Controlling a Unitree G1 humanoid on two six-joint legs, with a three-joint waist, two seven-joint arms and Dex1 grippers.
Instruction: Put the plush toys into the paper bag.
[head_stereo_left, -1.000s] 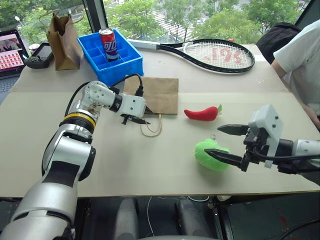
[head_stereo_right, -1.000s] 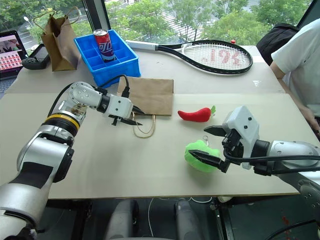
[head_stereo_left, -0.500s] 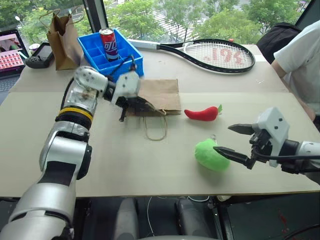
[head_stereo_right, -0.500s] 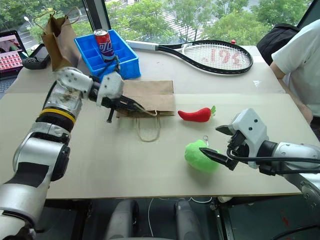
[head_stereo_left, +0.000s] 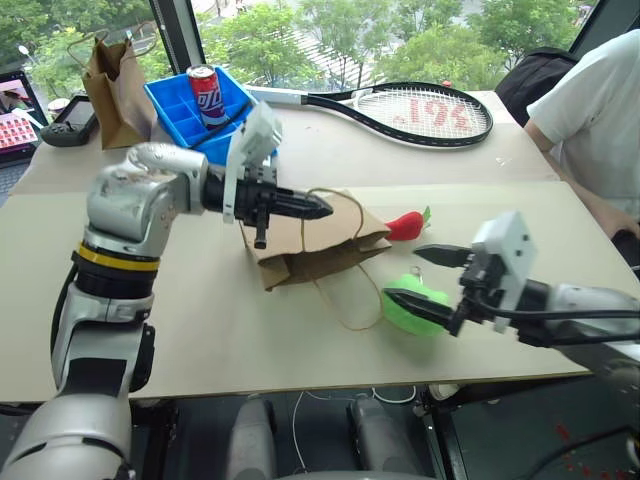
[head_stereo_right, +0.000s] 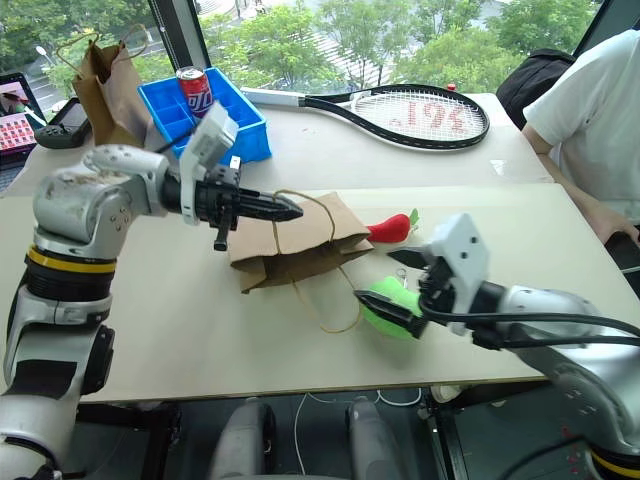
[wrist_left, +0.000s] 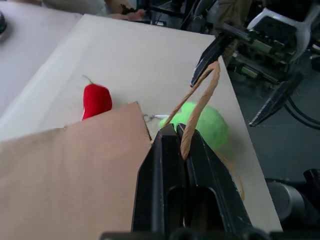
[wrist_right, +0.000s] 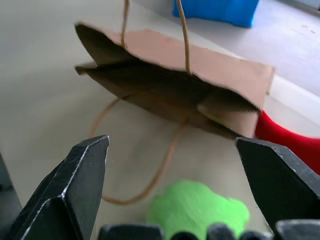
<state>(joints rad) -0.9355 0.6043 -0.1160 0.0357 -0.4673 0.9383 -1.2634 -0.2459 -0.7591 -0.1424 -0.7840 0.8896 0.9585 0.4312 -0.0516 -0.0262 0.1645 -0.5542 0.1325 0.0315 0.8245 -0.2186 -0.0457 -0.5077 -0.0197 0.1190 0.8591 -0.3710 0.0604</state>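
**Kraft bag lifted by one handle, toys on the table**

Green plush blob (head_stereo_left: 415, 308) sits nearest, on the beige table (head_stereo_left: 200, 330), towards the near right. The right gripper (head_stereo_left: 424, 275) reaches in from the right with its two black fingers spread wide, one on either side of the blob; whether they touch it cannot be told.

Just beyond and left of the blob lies the wide paper bag (head_stereo_left: 310, 243), its mouth turned towards the near right and partly gaping. One twisted handle loop (head_stereo_left: 352, 308) trails loose on the table beside the blob. The other handle (wrist_left: 199, 102) is pinched in the left gripper (head_stereo_left: 318, 208), whose fingers are pressed together on the cord, holding that edge of the bag raised off the table.

Right of the bag, partly hidden behind its far corner, rests the red chili pepper (head_stereo_left: 405, 224) with its green stem pointing right.

Farther back, a tennis racket (head_stereo_left: 400, 108) lies on the far table. At the far left stands a blue tray (head_stereo_left: 180, 105) with a red can (head_stereo_left: 208, 95) in it, and beside it a darker brown bag (head_stereo_left: 112, 88). A person in a white shirt (head_stereo_left: 590, 120) sits at the far right.
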